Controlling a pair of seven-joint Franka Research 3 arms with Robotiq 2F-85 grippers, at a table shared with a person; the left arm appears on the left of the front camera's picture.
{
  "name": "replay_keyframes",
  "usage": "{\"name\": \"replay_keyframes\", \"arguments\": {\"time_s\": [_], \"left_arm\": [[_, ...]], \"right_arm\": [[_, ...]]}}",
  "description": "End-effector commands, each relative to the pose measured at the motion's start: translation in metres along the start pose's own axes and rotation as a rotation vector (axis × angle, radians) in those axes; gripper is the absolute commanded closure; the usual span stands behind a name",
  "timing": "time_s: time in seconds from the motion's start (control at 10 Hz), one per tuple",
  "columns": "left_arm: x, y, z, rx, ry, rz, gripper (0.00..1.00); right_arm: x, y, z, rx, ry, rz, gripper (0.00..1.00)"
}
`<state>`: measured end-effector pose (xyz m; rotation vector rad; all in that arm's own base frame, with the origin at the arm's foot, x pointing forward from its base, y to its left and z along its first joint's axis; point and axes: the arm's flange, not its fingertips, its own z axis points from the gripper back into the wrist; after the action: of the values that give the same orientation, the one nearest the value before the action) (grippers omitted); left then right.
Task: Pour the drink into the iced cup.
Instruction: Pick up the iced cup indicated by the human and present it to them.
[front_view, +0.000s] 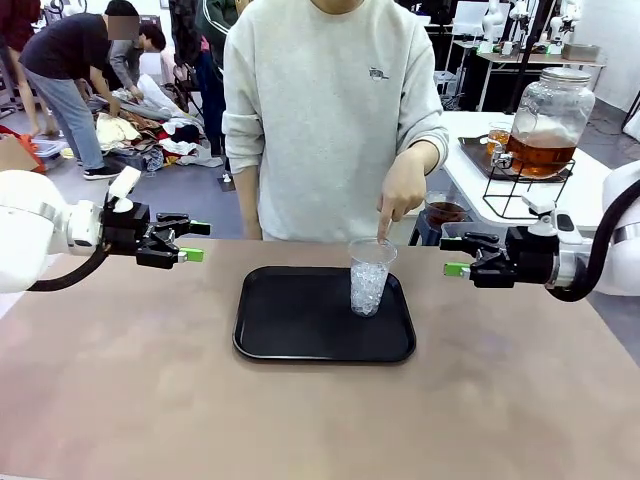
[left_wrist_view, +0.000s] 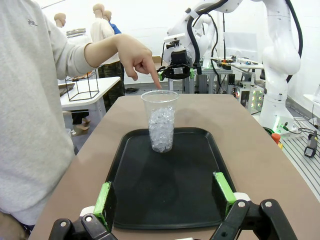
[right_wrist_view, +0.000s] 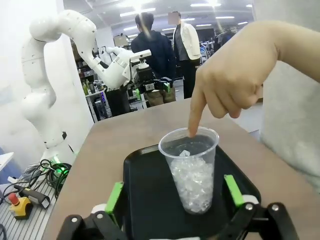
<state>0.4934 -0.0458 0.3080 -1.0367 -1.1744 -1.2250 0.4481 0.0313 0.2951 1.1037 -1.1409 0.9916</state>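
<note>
Pointing hand (right_wrist_view: 227, 85) masking iced cup (right_wrist_view: 190, 170) rim

We found a black tray (front_view: 300, 335) lying flat on the brown table (front_view: 120, 390). Just beyond the tray's far edge stood a person in a pale grey sweatshirt (front_view: 325, 110). Past the tray's far right corner sat a small cup of dark brown liquid (front_view: 444, 212), then a white side table (front_view: 462, 180) bearing a black wire stand (front_view: 528, 180). Far behind the tray's left side, clothes (front_view: 120, 130) lay heaped on the floor.
</note>
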Motion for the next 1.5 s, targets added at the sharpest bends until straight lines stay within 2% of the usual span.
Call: {"name": "replay_keyframes", "arguments": {"time_s": [0.0, 0.5, 0.6, 0.9, 1.0, 1.4], "left_arm": [[0.002, 0.000, 0.000, 0.008, -0.008, 0.003, 0.00], [0.002, 0.000, 0.000, 0.008, -0.008, 0.003, 0.00], [0.002, 0.000, 0.000, 0.008, -0.008, 0.003, 0.00], [0.002, 0.000, 0.000, 0.008, -0.008, 0.003, 0.00], [0.002, 0.000, 0.000, 0.008, -0.008, 0.003, 0.00], [0.002, 0.000, 0.000, 0.008, -0.008, 0.003, 0.00]], "right_arm": [[0.002, 0.000, 0.002, -0.001, 0.001, 0.005, 0.00], [-0.001, 0.000, 0.001, -0.002, 0.000, -0.002, 0.00], [-0.008, -0.010, -0.006, 0.005, 0.001, 0.062, 0.00], [-0.026, -0.030, -0.023, 0.103, -0.009, 0.142, 0.00], [-0.031, -0.034, -0.028, 0.113, 0.028, 0.181, 0.00], [-0.045, -0.054, -0.045, 0.143, 0.012, 0.173, 0.00]]}}
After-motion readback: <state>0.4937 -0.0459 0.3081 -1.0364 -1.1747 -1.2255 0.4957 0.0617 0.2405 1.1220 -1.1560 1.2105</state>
